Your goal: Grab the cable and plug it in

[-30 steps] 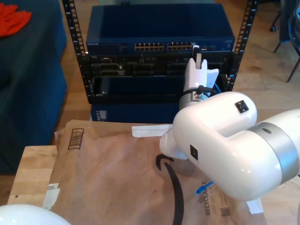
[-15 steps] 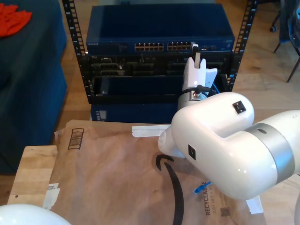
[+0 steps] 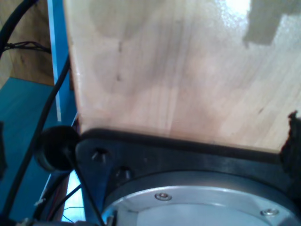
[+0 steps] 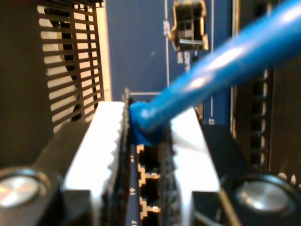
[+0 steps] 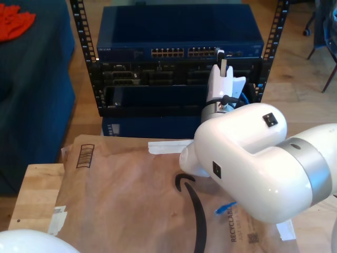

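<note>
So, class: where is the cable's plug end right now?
Pinched between my second gripper's fingers, the blue cable end sits at the switch's port row.

Switch (image 5: 179, 32) face blocks my second gripper (image 4: 143, 136) (ports just ahead).

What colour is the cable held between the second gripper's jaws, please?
Bright blue; the cable shows best in the second wrist view.

Cable (image 4: 221, 61) end between second gripper (image 4: 143, 136) fingers, just before switch (image 5: 179, 31) ports.
</note>
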Robot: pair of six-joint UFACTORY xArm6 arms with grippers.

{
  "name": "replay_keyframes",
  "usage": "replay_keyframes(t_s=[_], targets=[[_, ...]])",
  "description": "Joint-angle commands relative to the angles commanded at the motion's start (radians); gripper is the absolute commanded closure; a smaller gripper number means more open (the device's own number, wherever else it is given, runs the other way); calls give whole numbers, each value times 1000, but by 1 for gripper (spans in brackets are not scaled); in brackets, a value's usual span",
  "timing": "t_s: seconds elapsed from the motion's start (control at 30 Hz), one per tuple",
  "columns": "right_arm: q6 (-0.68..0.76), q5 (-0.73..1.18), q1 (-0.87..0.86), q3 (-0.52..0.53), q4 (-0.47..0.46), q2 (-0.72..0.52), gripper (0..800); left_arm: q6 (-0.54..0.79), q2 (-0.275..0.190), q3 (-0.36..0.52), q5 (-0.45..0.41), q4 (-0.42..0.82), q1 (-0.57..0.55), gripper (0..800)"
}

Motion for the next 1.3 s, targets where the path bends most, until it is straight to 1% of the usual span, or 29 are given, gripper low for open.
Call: replay_keyframes(t_s=[1.07, 1.3], targets=[[-5, -2, 29, -2, 2, 8, 800, 0, 0, 0, 0, 0, 0, 0], [-5, -3, 38, 0, 31, 6, 800, 0, 0, 0, 0, 0, 0, 0]])
